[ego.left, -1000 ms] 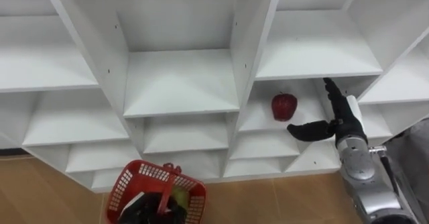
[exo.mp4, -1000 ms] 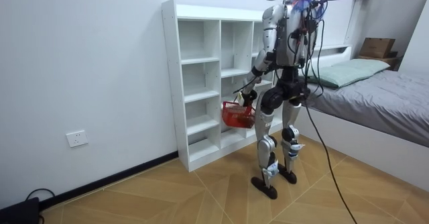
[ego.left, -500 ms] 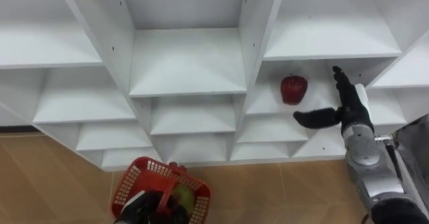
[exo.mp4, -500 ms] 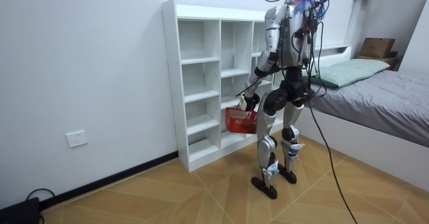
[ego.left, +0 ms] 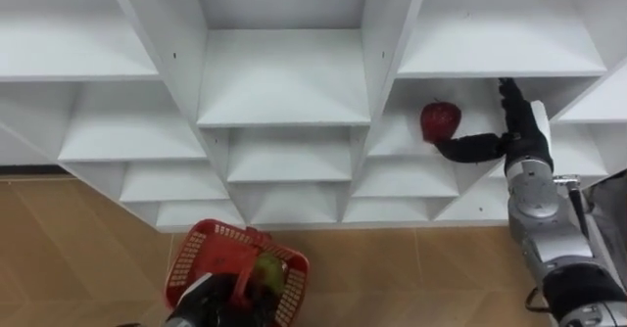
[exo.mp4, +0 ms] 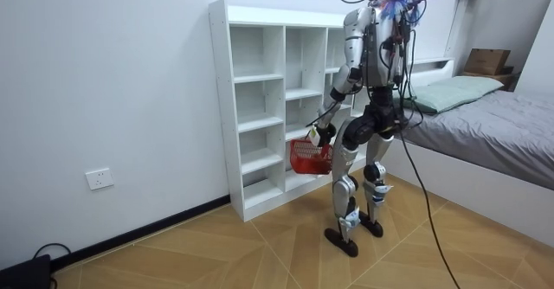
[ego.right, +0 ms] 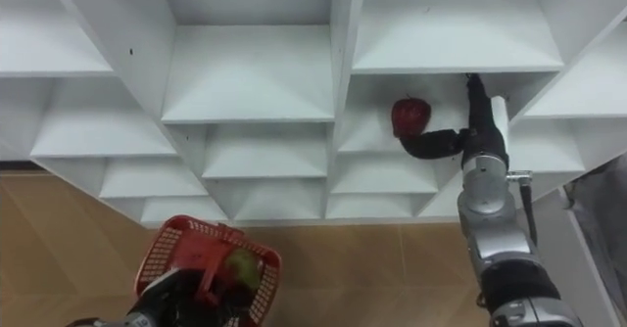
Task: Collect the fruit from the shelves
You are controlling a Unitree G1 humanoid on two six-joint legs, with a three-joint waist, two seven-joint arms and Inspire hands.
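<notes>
A bedroom in a home: a bed (exo.mp4: 485, 120) with grey cover and pillow (exo.mp4: 450, 90), a white shelf unit (exo.mp4: 260, 107) against a plain wall, wooden floor (exo.mp4: 216, 254), and a wall socket (exo.mp4: 99, 179).

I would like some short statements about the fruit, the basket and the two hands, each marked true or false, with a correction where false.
1. The round red apple lies in a compartment of the white wooden shelf unit. True.
2. The right hand is closed around the apple. False: its fingers are straight, beside the apple.
3. The left hand holds the red plastic basket. True.
4. The basket is empty. False: a green fruit lies inside.
</notes>
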